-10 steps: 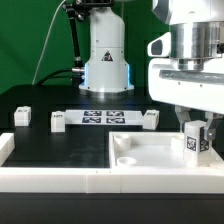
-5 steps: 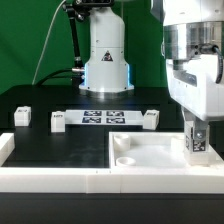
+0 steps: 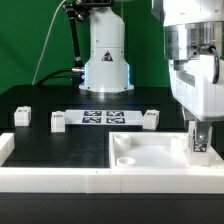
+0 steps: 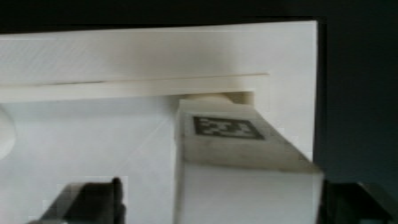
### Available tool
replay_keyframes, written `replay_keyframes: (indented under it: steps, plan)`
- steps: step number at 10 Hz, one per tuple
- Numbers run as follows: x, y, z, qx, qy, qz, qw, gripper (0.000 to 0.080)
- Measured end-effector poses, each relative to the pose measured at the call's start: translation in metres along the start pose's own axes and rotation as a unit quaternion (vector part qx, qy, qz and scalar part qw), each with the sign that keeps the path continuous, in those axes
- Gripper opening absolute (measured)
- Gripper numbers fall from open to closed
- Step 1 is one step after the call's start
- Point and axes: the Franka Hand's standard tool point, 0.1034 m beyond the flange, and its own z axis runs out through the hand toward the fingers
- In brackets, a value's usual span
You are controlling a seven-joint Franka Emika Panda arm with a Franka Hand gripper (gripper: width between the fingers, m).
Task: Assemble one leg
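Gripper [image 3: 199,128] has let go of the leg [image 3: 198,143], leaving it upright at the near right corner of the panel [image 3: 150,152] on the exterior view's right. Wrist view is showing the leg [image 4: 231,140], tag facing the camera, standing against the panel [image 4: 107,130]. Step in hand looks like seating the leg into a corner hole. Next move likely calls for lining the leg's bottom end up with the hole, then pressing or twisting. The hole itself is hidden.
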Motion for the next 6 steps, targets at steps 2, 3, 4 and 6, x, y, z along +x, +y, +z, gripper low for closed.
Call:
replay_keyframes:
  steps: [2,3,4,6]
  plan:
    - [-0.001,0.001,0.000,-0.005,0.000,-0.130,0.992,0.0642]
    - [-0.003,0.000,-0.001,-0.005,-0.001,-0.187,0.982,0.0647]
    - [-0.005,0.001,0.000,-0.006,-0.002,-0.229,0.973,0.0647]
    - [-0.012,0.002,0.000,-0.010,0.004,-0.349,0.937,0.0648]
